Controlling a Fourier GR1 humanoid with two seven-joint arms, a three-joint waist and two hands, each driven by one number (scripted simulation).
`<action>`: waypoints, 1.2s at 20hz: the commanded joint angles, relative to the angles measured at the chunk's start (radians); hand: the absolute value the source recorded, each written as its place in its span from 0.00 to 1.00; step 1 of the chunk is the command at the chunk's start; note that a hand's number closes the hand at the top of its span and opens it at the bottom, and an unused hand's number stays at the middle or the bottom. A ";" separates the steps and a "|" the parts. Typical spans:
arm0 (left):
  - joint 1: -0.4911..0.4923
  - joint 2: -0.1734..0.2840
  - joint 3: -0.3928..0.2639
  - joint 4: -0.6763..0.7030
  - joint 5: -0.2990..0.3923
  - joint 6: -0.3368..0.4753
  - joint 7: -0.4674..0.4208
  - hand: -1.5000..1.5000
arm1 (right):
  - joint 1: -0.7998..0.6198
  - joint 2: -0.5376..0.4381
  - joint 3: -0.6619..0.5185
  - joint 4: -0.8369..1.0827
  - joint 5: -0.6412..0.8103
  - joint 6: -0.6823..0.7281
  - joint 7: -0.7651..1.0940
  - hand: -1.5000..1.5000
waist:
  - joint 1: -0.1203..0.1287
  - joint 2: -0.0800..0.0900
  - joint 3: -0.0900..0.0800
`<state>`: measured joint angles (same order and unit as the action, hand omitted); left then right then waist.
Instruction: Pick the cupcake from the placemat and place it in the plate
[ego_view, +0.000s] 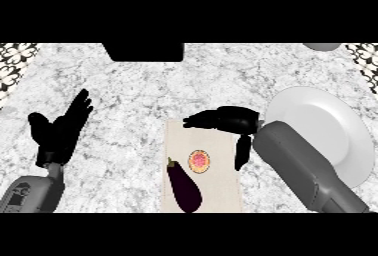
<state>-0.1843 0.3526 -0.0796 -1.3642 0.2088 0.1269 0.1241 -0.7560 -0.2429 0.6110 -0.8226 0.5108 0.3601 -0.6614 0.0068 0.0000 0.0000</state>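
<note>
A small cupcake (198, 161) with pink frosting stands on a beige placemat (218, 195) at the centre of the counter. A white plate (325, 130) lies to the right of the mat. My right hand (230, 120) hovers over the mat's far right corner, a little beyond the cupcake, fingers relaxed and pointing left, thumb hanging down along the mat's right edge; it holds nothing. My left hand (60, 131) rests open at the left, fingers up, far from the mat.
A dark purple eggplant (184, 188) lies on the placemat just left of and nearer than the cupcake. A black object (144, 51) sits at the counter's far edge, and a grey round thing (322, 46) shows at the top right.
</note>
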 joint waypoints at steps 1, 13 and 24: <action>0.069 0.007 0.007 -0.064 0.001 -0.028 0.006 0.50 | -0.017 -0.032 0.005 0.004 0.082 0.021 -0.005 0.00 | 0.003 -0.001 0.000; -0.060 -0.044 0.072 0.054 -0.052 -0.045 0.012 0.50 | 0.076 0.113 -0.001 -0.103 0.261 0.078 0.151 0.00 | -0.010 0.000 0.000; -0.011 -0.058 0.113 0.067 -0.082 -0.090 -0.034 0.50 | 0.010 0.224 -0.047 0.104 0.440 -0.012 0.110 0.00 | 0.000 0.003 0.000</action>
<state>-0.1820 0.2856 -0.0053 -1.3665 0.1177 0.0739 0.1364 -0.7300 -0.0610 0.5601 -0.7863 0.8924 0.3759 -0.5472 0.0052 0.0009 0.0000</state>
